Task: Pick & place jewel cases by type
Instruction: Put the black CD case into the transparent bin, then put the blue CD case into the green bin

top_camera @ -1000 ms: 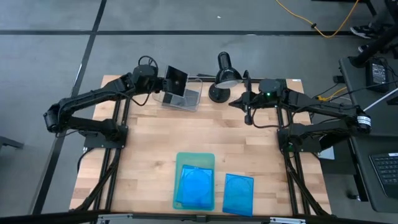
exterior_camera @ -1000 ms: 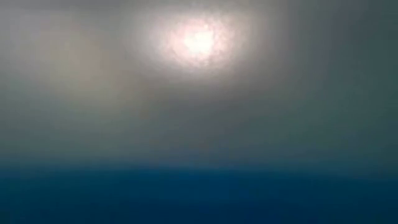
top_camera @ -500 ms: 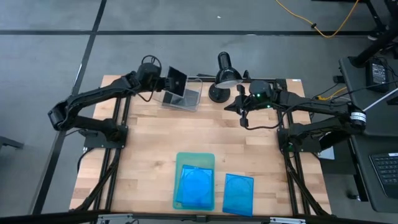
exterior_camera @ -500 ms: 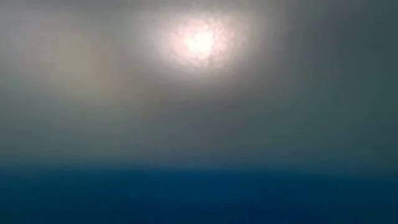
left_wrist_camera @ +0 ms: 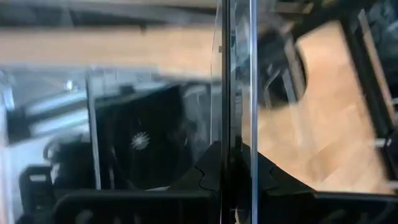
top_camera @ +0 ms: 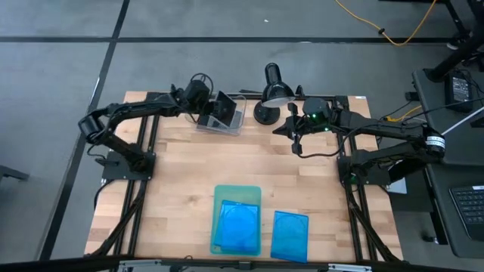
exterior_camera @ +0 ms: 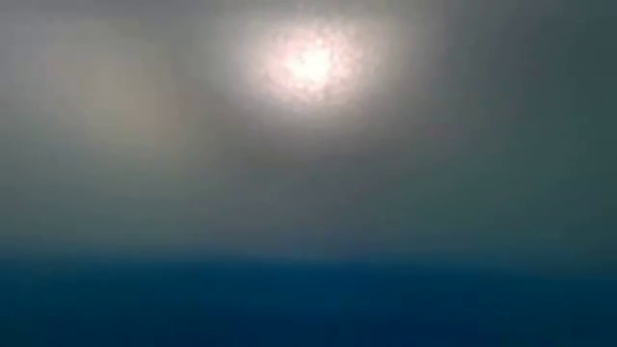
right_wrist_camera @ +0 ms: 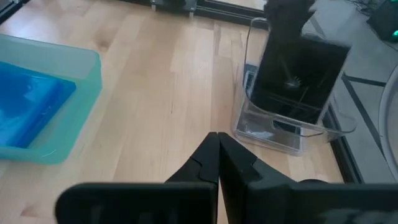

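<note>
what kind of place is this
Likely a robotics lab: a wooden table on a metal frame, a desk lamp at its far edge, a yellow cable on the grey floor, and a keyboard at the side.

The wooden table (top_camera: 189,181) carries a pale-green tray (top_camera: 237,195), a blue case (top_camera: 290,235), a clear bin (top_camera: 224,121) and a lamp (top_camera: 268,102).

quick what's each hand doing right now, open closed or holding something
Left hand: closed on a dark jewel case, held over the clear bin.
Right hand: closed, holding nothing, above the table.
</note>
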Controlling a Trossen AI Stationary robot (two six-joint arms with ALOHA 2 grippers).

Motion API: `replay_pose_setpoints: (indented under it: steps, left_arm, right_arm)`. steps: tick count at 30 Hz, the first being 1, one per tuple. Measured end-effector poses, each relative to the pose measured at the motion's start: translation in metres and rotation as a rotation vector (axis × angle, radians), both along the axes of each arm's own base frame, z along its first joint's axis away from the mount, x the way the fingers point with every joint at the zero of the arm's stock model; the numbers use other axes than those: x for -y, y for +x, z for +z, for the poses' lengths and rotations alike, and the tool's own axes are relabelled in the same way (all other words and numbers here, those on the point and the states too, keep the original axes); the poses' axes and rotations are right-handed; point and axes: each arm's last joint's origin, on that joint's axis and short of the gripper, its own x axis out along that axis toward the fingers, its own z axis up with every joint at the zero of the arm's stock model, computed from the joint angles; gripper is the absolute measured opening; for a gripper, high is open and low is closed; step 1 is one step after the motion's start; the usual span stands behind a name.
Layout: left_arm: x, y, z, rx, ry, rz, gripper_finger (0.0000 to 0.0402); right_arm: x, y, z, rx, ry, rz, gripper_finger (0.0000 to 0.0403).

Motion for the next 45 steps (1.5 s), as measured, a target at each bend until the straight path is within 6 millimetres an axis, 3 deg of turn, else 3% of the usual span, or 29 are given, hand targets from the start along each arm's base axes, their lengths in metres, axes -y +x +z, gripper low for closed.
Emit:
replay_pose_setpoints:
  steps: [6, 15, 20, 25, 31, 36, 45]
  left_arm:
    - [-0.002, 0.006, -0.016, -0.003, -0.089, -0.078, 0.0043]
    - [-0.009, 0.004, -0.013, 0.022, -0.039, -0.096, 0.0114]
    - [-0.013, -0.004, -0.013, 0.041, -0.106, -0.139, 0.0158]
    - [-0.011, -0.021, -0.009, -0.053, -0.115, -0.123, 0.0188]
    - [-0.005, -0.051, 0.02, -0.129, -0.031, -0.06, 0.02]
    - [0.007, -0.07, 0.052, -0.077, 0.067, -0.007, 0.0197]
    - [0.034, -0.081, 0.082, 0.048, 0.126, -0.014, 0.0199]
  right_arm:
    - [0.0, 0.0, 0.0, 0.0, -0.001, -0.001, 0.0006]
    - [0.0, 0.0, 0.0, 0.0, -0.001, -0.001, 0.0006]
    - [0.0, 0.0, 0.0, 0.0, 0.0, -0.002, 0.0006]
    - [0.002, -0.001, 0.0, -0.001, 0.0, -0.01, 0.0006]
    - [0.005, -0.001, 0.0, 0.0, -0.001, -0.02, 0.0006]
    - [0.005, -0.001, 0.0, 0.005, -0.006, -0.017, 0.0006]
    - [-0.003, -0.004, 0.01, 0.082, 0.009, 0.134, 0.0006]
